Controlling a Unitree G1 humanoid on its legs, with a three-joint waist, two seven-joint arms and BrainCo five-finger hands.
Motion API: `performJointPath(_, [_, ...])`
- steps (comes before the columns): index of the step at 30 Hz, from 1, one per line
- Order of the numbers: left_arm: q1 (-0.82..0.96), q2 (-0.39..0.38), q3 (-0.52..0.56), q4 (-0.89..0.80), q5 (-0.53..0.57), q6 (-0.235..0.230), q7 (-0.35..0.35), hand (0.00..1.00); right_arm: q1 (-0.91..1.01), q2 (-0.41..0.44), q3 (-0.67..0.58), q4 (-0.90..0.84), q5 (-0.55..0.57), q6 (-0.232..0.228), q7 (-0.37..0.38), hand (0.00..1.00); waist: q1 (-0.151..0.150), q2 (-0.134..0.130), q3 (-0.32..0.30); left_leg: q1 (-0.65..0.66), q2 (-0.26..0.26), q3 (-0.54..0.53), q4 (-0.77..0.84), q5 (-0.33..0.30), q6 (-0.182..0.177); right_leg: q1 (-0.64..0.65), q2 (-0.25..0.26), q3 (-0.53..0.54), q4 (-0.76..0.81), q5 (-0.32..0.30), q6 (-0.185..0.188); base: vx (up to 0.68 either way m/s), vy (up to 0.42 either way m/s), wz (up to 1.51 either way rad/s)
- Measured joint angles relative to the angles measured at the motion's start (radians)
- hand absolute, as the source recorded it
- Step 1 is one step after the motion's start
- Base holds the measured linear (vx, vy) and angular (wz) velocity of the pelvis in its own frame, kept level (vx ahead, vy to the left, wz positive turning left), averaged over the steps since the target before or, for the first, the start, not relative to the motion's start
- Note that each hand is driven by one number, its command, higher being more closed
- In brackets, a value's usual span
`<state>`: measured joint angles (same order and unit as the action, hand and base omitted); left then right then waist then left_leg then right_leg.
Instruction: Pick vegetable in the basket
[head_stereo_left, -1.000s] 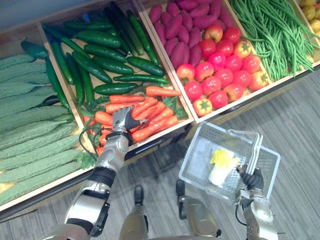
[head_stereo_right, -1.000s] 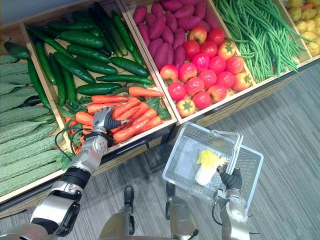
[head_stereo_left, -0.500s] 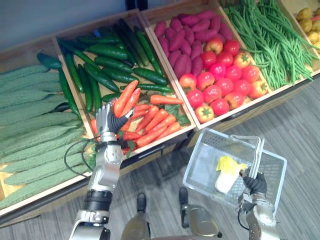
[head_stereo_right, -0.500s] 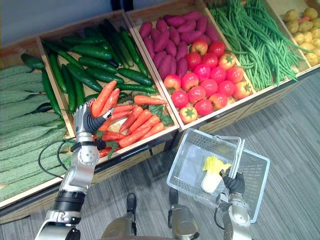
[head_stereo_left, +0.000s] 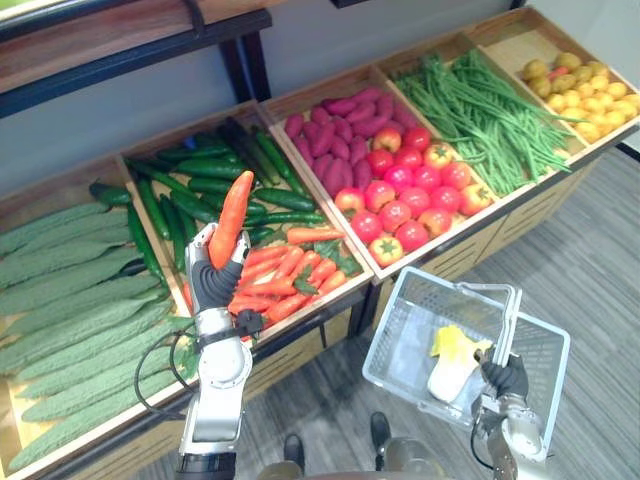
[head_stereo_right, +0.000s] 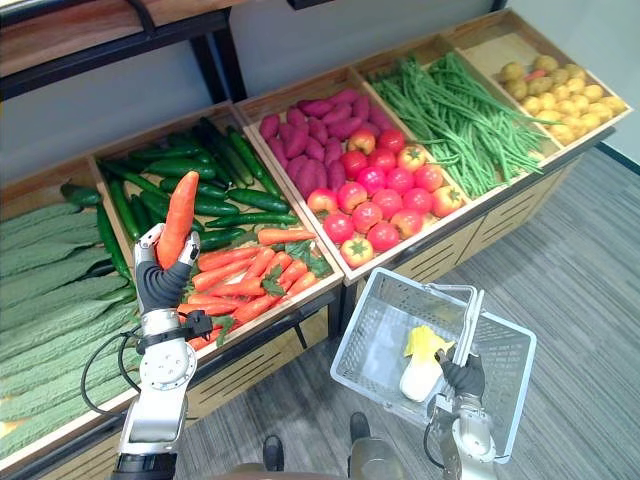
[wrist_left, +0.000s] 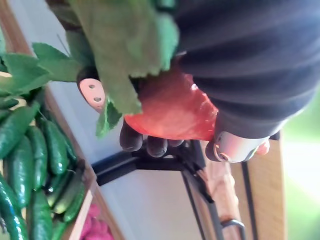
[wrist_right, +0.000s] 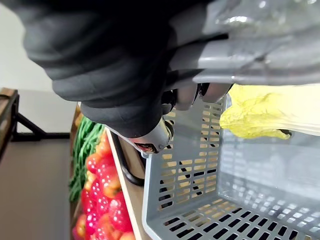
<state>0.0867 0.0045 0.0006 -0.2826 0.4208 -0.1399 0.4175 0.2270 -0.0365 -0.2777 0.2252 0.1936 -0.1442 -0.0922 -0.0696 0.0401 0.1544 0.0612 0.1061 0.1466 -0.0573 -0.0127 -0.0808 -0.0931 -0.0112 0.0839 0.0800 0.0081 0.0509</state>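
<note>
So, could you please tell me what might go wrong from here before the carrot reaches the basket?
1. The left robot hand grips the carrot near its leafy lower end, most of it standing above the grip, so it may tip or slip out.
2. The basket hangs tilted from the right robot hand, a napa cabbage already inside; a released carrot could strike its edge and fall to the floor.

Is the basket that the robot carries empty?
No, a pale cabbage with yellow leaves lies inside the grey basket, whose handle the right hand grips.
</note>
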Motion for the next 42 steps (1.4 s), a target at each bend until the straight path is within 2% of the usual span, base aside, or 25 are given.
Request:
performJointPath(2, [0.015,-0.004,-0.009,-0.027,-0.024,-0.002,-0.003,1.00,0.003,0.013,0.000,-0.031,-0.008,0.001,-0.001,1.00,0.000,0.000,-0.001,0.006,0.002,0.039,0.023,-0.018,0.003,0.000,0.003,0.036,-0.011,0.015,0.007,-0.02,0.055,-0.68])
performJointPath(7, [0.032,-0.010,-0.045,-0.074,-0.078,-0.015,-0.023,1.00,0.003,0.033,0.015,-0.090,-0.019,0.004,-0.019,1.00,0.008,-0.004,-0.001,0.019,0.024,0.193,0.146,-0.113,0.006,-0.019,0.025,0.149,-0.031,0.040,0.029,-0.04,0.046,-0.95])
performJointPath(9, [0.029,-0.003,-0.063,-0.078,-0.099,-0.039,-0.033,1.00,-0.030,0.034,0.024,-0.094,-0.027,0.010,-0.036,1.00,0.019,0.003,-0.005,0.012,0.054,0.275,0.178,-0.153,0.009,-0.040,-0.012,-0.029,-0.060,0.001,0.001,-0.07,0.022,-1.32])
performJointPath(10, [0.026,-0.001,-0.069,-0.078,-0.108,-0.042,-0.046,1.00,-0.042,0.036,0.030,-0.094,-0.028,0.011,-0.041,1.00,0.024,0.002,-0.005,0.013,0.067,0.314,0.189,-0.164,0.010,-0.055,-0.044,-0.163,-0.054,0.002,-0.016,0.01,0.009,-1.38])
performJointPath(11, [0.026,0.005,-0.073,-0.077,-0.111,-0.042,-0.051,1.00,-0.054,0.035,0.041,-0.094,-0.029,0.011,-0.042,1.00,0.026,0.000,-0.006,0.021,0.082,0.359,0.202,-0.177,0.001,-0.065,-0.086,-0.343,-0.038,0.007,-0.051,0.08,0.001,-1.47])
performJointPath(12, [0.026,0.004,-0.068,-0.077,-0.117,-0.042,-0.066,1.00,-0.064,0.037,0.056,-0.094,-0.031,0.011,-0.044,1.00,0.030,0.000,-0.006,0.042,0.088,0.413,0.211,-0.176,-0.015,-0.065,-0.112,-0.473,-0.023,0.028,-0.082,0.11,0.011,-1.32])
performJointPath(13, [0.026,0.004,-0.068,-0.077,-0.119,-0.042,-0.069,1.00,-0.068,0.037,0.065,-0.094,-0.035,0.011,-0.043,1.00,0.030,0.000,-0.006,0.055,0.092,0.435,0.211,-0.177,-0.020,-0.067,-0.116,-0.502,-0.016,0.052,-0.092,0.19,-0.031,-1.26])
performJointPath(14, [0.025,-0.001,-0.071,-0.073,-0.122,-0.043,-0.078,1.00,-0.073,0.036,0.087,-0.094,-0.045,0.011,-0.042,1.00,0.024,-0.001,-0.007,0.080,0.097,0.461,0.211,-0.179,-0.026,-0.071,-0.109,-0.491,-0.008,0.105,-0.062,0.17,-0.056,-1.01])
performJointPath(16, [0.018,-0.026,-0.101,-0.055,-0.125,-0.043,-0.102,1.00,-0.084,0.021,0.113,-0.094,-0.051,0.012,-0.039,1.00,0.019,0.030,-0.008,0.124,0.122,0.488,0.201,-0.179,-0.029,-0.082,-0.053,-0.416,-0.004,0.097,-0.068,0.17,-0.112,-1.23])
performJointPath(17, [0.015,-0.029,-0.109,-0.053,-0.127,-0.044,-0.106,1.00,-0.085,0.019,0.119,-0.094,-0.051,0.012,-0.039,1.00,0.019,0.032,-0.007,0.124,0.124,0.493,0.201,-0.179,-0.029,-0.084,-0.051,-0.407,-0.003,0.093,-0.071,0.14,-0.093,-1.05])
performJointPath(18, [-0.024,-0.030,-0.152,-0.013,-0.134,-0.047,-0.115,1.00,-0.088,0.011,0.137,-0.094,-0.048,0.012,-0.039,1.00,0.008,0.035,-0.007,0.123,0.145,0.489,0.246,-0.178,-0.030,-0.087,-0.025,-0.377,0.011,0.066,-0.073,0.13,-0.098,-0.55])
performJointPath(21, [-0.064,-0.030,-0.215,0.058,-0.144,-0.046,-0.134,1.00,-0.092,0.000,0.162,-0.104,-0.038,0.012,-0.039,1.00,-0.007,0.033,-0.006,0.059,0.210,0.423,0.496,-0.166,-0.011,-0.061,-0.018,-0.332,0.022,0.039,-0.080,0.18,-0.081,-0.54])
performJointPath(22, [-0.079,-0.031,-0.237,0.088,-0.144,-0.046,-0.136,1.00,-0.093,-0.008,0.187,-0.118,-0.024,0.012,-0.039,1.00,-0.002,0.028,-0.002,0.000,0.219,0.306,0.659,-0.163,-0.010,-0.031,-0.014,-0.288,0.017,0.031,-0.089,0.16,0.008,-0.70])
performJointPath(23, [-0.080,-0.036,-0.240,0.093,-0.144,-0.046,-0.135,1.00,-0.095,-0.011,0.198,-0.128,-0.019,0.013,-0.040,1.00,0.003,0.024,0.001,-0.023,0.202,0.257,0.695,-0.180,-0.027,-0.023,-0.013,-0.267,0.015,0.022,-0.095,0.19,0.041,-0.97])
performJointPath(24, [-0.078,-0.037,-0.246,0.099,-0.146,-0.046,-0.135,1.00,-0.108,-0.012,0.217,-0.144,-0.015,0.013,-0.040,1.00,0.008,0.022,0.002,-0.073,0.146,0.150,0.729,-0.230,-0.022,-0.004,-0.012,-0.220,0.004,0.017,-0.100,0.18,0.097,-1.04])
performJointPath(25, [-0.078,-0.030,-0.255,0.106,-0.146,-0.046,-0.135,1.00,-0.120,-0.011,0.234,-0.161,-0.015,0.013,-0.040,1.00,0.026,0.020,0.004,-0.118,0.092,0.067,0.719,-0.270,-0.003,0.004,-0.012,-0.173,0.001,0.016,-0.100,0.17,0.116,-1.12])
performJointPath(26, [-0.077,-0.028,-0.261,0.109,-0.146,-0.046,-0.135,1.00,-0.125,-0.013,0.245,-0.172,-0.014,0.013,-0.040,1.00,0.035,0.020,0.005,-0.140,0.062,0.029,0.707,-0.283,0.013,0.008,-0.011,-0.148,0.000,0.015,-0.098,0.14,0.145,-1.17])
performJointPath(28, [-0.074,-0.017,-0.289,0.140,-0.145,-0.045,-0.137,1.00,-0.162,-0.010,0.285,-0.175,-0.011,0.011,-0.040,1.00,0.054,0.023,0.008,-0.202,-0.040,-0.143,0.593,-0.289,0.024,0.038,-0.007,-0.057,-0.012,0.012,-0.093,0.08,0.187,-1.18])
performJointPath(29, [-0.071,-0.016,-0.298,0.140,-0.144,-0.044,-0.137,1.00,-0.169,-0.010,0.297,-0.175,-0.008,0.011,-0.040,1.00,0.059,0.024,0.007,-0.203,-0.059,-0.185,0.543,-0.281,0.013,0.040,-0.004,-0.033,-0.009,0.010,-0.081,0.06,0.244,-1.14])
performJointPath(30, [-0.067,-0.016,-0.312,0.140,-0.144,-0.044,-0.138,1.00,-0.175,-0.012,0.315,-0.175,-0.007,0.010,-0.040,1.00,0.062,0.040,0.004,-0.204,-0.070,-0.247,0.446,-0.252,-0.014,0.046,0.014,0.000,-0.010,0.012,-0.061,0.04,0.202,-1.06])
performJointPath(31, [-0.069,-0.018,-0.323,0.146,-0.144,-0.045,-0.141,1.00,-0.179,-0.013,0.330,-0.171,-0.007,0.007,-0.039,1.00,0.064,0.052,0.006,-0.191,-0.063,-0.238,0.438,-0.192,0.031,0.063,0.029,0.033,-0.017,0.015,-0.032,0.09,0.237,-0.96])
performJointPath(33, [-0.078,0.007,-0.354,0.165,-0.142,-0.042,-0.157,1.00,-0.170,0.013,0.358,-0.198,0.003,0.006,-0.036,1.00,0.056,0.013,0.001,-0.168,-0.091,-0.179,0.385,-0.190,0.052,0.071,-0.012,0.084,-0.058,0.029,-0.006,0.12,0.226,-0.64])
performJointPath(36, [-0.086,0.006,-0.383,0.184,-0.134,-0.036,-0.157,1.00,-0.146,0.034,0.375,-0.216,0.024,0.009,-0.033,1.00,0.060,0.000,0.001,-0.124,-0.122,-0.131,0.331,-0.169,0.089,0.072,-0.049,0.117,-0.064,0.030,0.022,0.14,0.183,-0.31])
performJointPath(38, [-0.087,0.005,-0.385,0.200,-0.130,-0.028,-0.157,1.00,-0.145,0.047,0.401,-0.216,0.041,0.016,-0.028,1.00,0.061,-0.001,-0.001,-0.099,-0.134,-0.112,0.305,-0.164,0.100,0.072,-0.061,0.132,-0.062,0.027,0.038,0.16,0.146,-0.27])
performJointPath(42, [-0.087,0.010,-0.383,0.263,-0.113,-0.001,-0.157,1.00,-0.145,0.056,0.443,-0.216,0.073,0.016,0.000,1.00,0.058,-0.007,-0.005,-0.068,-0.138,-0.093,0.265,-0.162,0.103,0.071,-0.062,0.152,-0.066,0.028,0.038,0.11,0.062,-0.22])
